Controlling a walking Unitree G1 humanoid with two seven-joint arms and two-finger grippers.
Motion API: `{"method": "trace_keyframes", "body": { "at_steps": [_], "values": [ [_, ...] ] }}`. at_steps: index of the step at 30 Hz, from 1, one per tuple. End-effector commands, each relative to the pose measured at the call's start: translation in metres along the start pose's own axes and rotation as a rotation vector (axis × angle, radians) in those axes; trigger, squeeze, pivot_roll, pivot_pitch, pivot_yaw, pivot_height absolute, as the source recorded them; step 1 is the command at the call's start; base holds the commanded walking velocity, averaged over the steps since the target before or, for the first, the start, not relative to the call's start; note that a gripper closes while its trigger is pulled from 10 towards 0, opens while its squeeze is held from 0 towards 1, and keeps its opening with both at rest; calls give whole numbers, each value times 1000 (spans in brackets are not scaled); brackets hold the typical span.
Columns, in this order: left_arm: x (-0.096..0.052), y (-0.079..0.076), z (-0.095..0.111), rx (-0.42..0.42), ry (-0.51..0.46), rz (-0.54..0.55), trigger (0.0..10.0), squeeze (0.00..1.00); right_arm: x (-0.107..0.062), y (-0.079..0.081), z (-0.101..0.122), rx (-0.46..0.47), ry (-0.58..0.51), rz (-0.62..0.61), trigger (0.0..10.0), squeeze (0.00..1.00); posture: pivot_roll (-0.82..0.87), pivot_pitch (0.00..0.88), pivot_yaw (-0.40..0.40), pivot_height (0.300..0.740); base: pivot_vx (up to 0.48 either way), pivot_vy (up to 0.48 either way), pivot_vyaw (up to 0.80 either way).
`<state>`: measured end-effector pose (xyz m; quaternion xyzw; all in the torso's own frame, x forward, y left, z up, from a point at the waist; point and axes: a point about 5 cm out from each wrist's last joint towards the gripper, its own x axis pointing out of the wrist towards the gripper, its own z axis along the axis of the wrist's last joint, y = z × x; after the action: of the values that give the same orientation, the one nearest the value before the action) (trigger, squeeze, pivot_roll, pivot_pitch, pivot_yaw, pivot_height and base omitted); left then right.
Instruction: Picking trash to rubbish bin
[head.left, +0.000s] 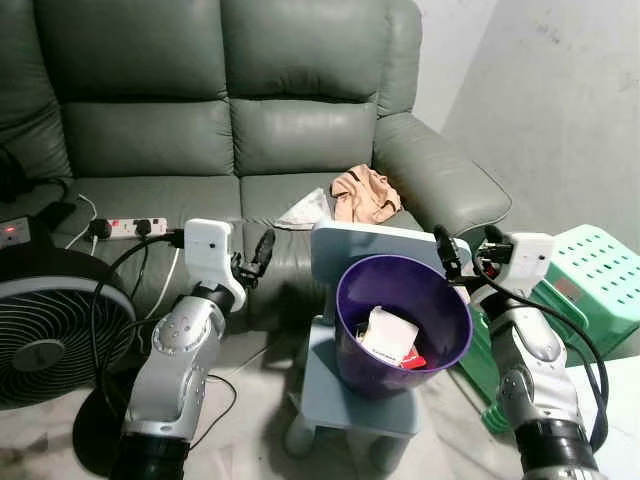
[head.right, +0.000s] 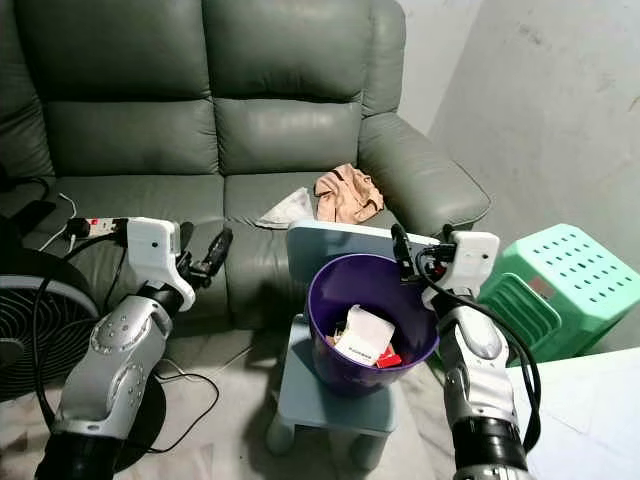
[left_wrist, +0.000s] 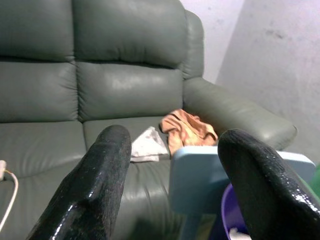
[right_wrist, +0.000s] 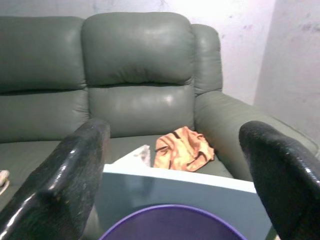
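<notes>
On the green sofa seat lie a crumpled tan wrapper (head.left: 365, 193) and a white paper scrap (head.left: 305, 210) beside it. A purple bin (head.left: 358, 375) stands on a small light-blue chair (head.left: 335, 250) in front of the sofa, and a white-and-red carton (head.left: 388, 336) lies inside it. My left gripper (head.left: 255, 260) is open and empty, held at the sofa's front edge to the left of the chair. My right gripper (head.left: 466, 250) is open and empty too, just above the bin's right rim. Both wrist views look between the spread fingers (left_wrist: 107, 165) (right_wrist: 80, 165) toward the wrapper (right_wrist: 181, 148).
A black floor fan (head.left: 40, 335) stands at the left, with cables trailing on the floor. A white power strip (head.left: 125, 228) lies on the sofa seat. A green plastic stool (head.left: 590, 270) lies tipped at the right by the wall. A white surface (head.left: 610, 410) fills the lower right corner.
</notes>
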<state>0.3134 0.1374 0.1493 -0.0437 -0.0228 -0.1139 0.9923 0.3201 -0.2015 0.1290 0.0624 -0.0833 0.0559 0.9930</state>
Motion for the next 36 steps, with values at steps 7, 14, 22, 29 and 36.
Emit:
{"method": "trace_keyframes", "body": {
  "at_steps": [7,14,22,29,36],
  "values": [
    [10,14,0,-36,-35,45,10000,0,-15,1,7,-80,-38,-60,10000,165,-8,0,-73,740,0,0,0],
    [10,29,-8,-63,-24,110,10000,0,-25,6,-1,-80,-33,-116,10000,0,-16,0,-64,740,0,0,0],
    [15,35,-7,-58,-25,113,10000,0,-20,9,0,-101,-20,-128,10000,0,-14,0,-60,740,0,0,0],
    [15,36,-9,-57,-17,114,10000,0,-21,8,-5,-108,15,-136,10000,0,-10,0,-61,740,0,352,0],
    [15,34,-14,-39,-4,111,10000,0,-22,12,-11,-109,61,-127,10000,0,-12,0,-63,740,0,390,-261]
  ]
}}
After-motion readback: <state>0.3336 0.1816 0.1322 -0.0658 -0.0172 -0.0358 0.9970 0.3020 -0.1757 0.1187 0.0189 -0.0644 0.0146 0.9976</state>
